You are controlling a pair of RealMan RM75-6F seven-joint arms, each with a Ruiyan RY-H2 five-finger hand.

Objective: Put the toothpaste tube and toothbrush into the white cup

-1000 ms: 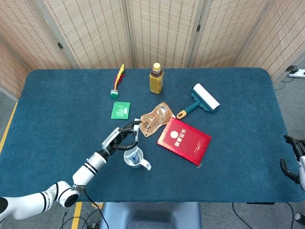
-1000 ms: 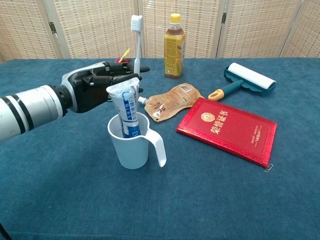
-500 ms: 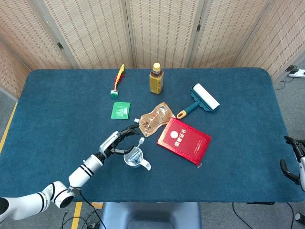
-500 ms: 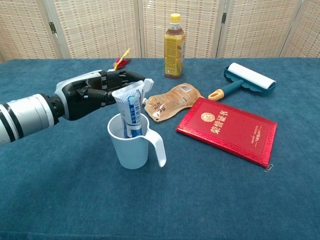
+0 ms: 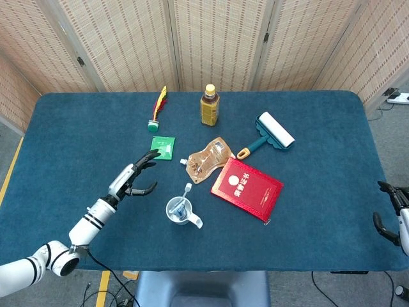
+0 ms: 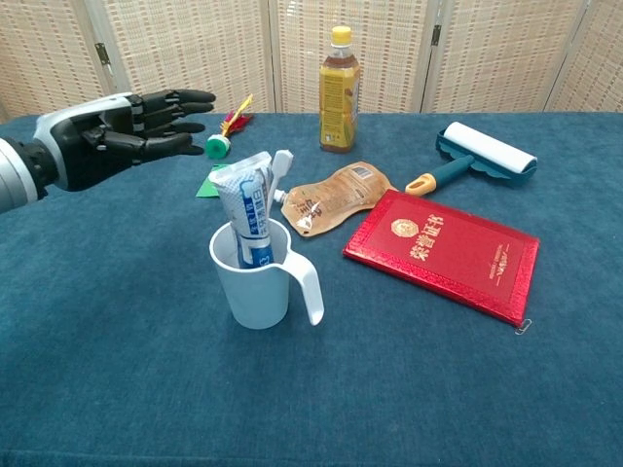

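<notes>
The white cup (image 6: 255, 282) (image 5: 179, 213) stands upright on the blue table near its front. A toothpaste tube (image 6: 245, 206) stands in it, cap down. The white toothbrush (image 6: 278, 169) (image 5: 186, 191) leans in the cup beside the tube, its head sticking out at the upper right. My left hand (image 6: 122, 126) (image 5: 135, 176) hovers to the left of the cup, apart from it, fingers spread and holding nothing. My right hand (image 5: 391, 213) shows only at the right edge of the head view, off the table; how its fingers lie is unclear.
A red booklet (image 6: 447, 252) lies right of the cup. A brown pouch (image 6: 336, 195) lies behind it. Further back are a tea bottle (image 6: 338, 89), a lint roller (image 6: 479, 154), a green card (image 5: 162, 147) and a shuttlecock (image 5: 157, 109).
My left hand has let go of the toothbrush, which now rests in the cup, and has drawn back to the left with its fingers spread.
</notes>
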